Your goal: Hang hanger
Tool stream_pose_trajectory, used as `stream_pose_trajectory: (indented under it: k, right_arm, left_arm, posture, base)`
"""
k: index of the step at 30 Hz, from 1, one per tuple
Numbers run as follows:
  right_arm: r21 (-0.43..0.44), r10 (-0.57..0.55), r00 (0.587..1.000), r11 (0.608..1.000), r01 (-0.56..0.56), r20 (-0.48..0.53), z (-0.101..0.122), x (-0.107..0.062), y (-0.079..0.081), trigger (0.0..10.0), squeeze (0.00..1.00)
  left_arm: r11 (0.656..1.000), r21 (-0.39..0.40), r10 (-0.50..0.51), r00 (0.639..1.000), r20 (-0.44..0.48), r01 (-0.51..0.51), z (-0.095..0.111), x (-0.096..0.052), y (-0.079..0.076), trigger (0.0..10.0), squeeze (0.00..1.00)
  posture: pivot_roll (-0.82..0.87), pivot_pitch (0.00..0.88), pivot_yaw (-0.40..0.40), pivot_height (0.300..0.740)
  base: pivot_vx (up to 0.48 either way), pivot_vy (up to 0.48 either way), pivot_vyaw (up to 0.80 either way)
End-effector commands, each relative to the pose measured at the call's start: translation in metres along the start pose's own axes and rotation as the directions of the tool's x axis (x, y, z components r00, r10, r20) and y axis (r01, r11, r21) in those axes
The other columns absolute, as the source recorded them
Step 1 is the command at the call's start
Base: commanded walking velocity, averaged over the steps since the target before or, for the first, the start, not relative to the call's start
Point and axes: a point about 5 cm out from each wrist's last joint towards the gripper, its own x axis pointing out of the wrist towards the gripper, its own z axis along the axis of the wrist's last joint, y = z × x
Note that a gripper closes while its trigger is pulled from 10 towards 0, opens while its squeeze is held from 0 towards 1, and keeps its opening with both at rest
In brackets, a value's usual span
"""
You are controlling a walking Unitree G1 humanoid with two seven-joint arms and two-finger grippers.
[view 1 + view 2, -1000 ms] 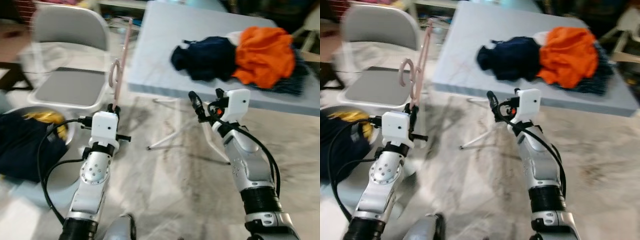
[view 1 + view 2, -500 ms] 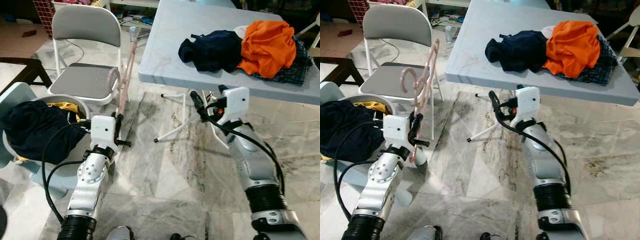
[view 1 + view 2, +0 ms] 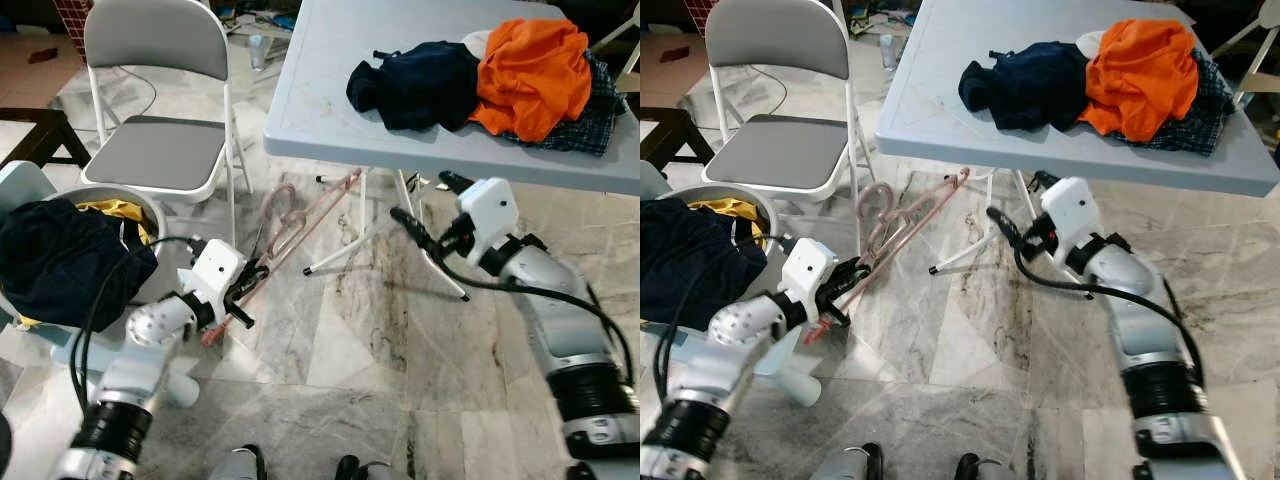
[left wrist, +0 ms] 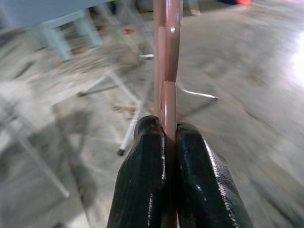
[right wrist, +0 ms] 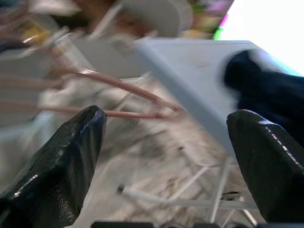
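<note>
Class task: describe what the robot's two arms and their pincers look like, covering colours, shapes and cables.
Both arms are silver, jointed tubes with black ribbed cuffs near the bottom. Each wrist carries a white boxy housing. Black cables loop alongside each arm. The left pincer and right pincer each have two long, glossy black fingers with rounded tips.

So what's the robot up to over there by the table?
The left gripper is shut on a pink hanger, holding it tilted low over the floor between the folding chair and the table. The right gripper is open, empty, beside the table's edge. The hanger isn't hung on anything yet.
</note>
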Motion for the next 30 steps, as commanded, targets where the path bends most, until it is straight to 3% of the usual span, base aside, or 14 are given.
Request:
stream_pose_trajectory:
  k: [1,4,6,10,14,22,30]
  right_arm:
    - [-0.052,0.143,0.988,0.988,-0.146,-0.055,-0.006,-0.006,0.006,10.0,0.00]
    - [-0.073,0.212,0.973,0.973,-0.219,-0.091,-0.008,-0.011,0.003,10.0,0.00]
    - [-0.075,0.285,0.952,0.953,-0.294,-0.112,-0.007,-0.014,0.002,10.0,0.00]
    - [-0.095,0.384,0.912,0.912,-0.399,-0.144,-0.005,-0.012,0.004,10.0,0.00]
    - [-0.092,0.468,0.868,0.869,-0.486,-0.165,-0.004,-0.011,0.011,10.0,0.00]
    - [-0.167,0.577,0.754,0.749,-0.642,-0.314,-0.013,-0.004,0.019,10.0,0.00]
    - [-0.225,0.564,0.742,0.720,-0.657,-0.362,-0.018,0.010,0.027,10.0,0.00]
  left_arm:
    - [0.991,0.038,-0.130,0.991,-0.038,0.131,-0.005,0.002,-0.010,10.0,0.00]
    - [0.976,0.086,-0.196,0.979,-0.058,0.200,-0.006,0.003,-0.015,10.0,0.00]
    - [0.951,0.096,-0.288,0.954,-0.078,0.295,-0.010,0.003,-0.024,10.0,0.00]
    - [0.913,0.146,-0.372,0.924,-0.088,0.381,-0.010,0.005,-0.035,10.0,0.00]
    - [0.895,0.192,-0.391,0.915,-0.099,0.404,-0.009,0.007,-0.038,10.0,0.00]
    - [0.876,0.230,-0.413,0.906,-0.095,0.424,-0.006,0.011,-0.039,10.0,0.00]
    - [0.865,0.253,-0.422,0.901,-0.099,0.433,-0.008,0.014,-0.043,10.0,0.00]
  posture:
    - [0.16,0.199,-0.061,0.740]
    - [0.16,0.198,-0.059,0.740]
    - [0.15,0.202,-0.057,0.740]
    - [0.16,0.203,-0.056,0.740]
    - [0.16,0.205,-0.053,0.740]
    - [0.16,0.205,-0.047,0.740]
    - [0.17,0.204,-0.053,0.740]
  base:
    - [0.000,0.000,0.00]
    - [0.000,0.000,0.00]
    - [0.000,0.000,0.00]
    - [0.000,0.000,0.00]
    - [0.000,0.000,0.00]
    - [0.000,0.000,0.00]
    - [0.000,0.000,0.00]
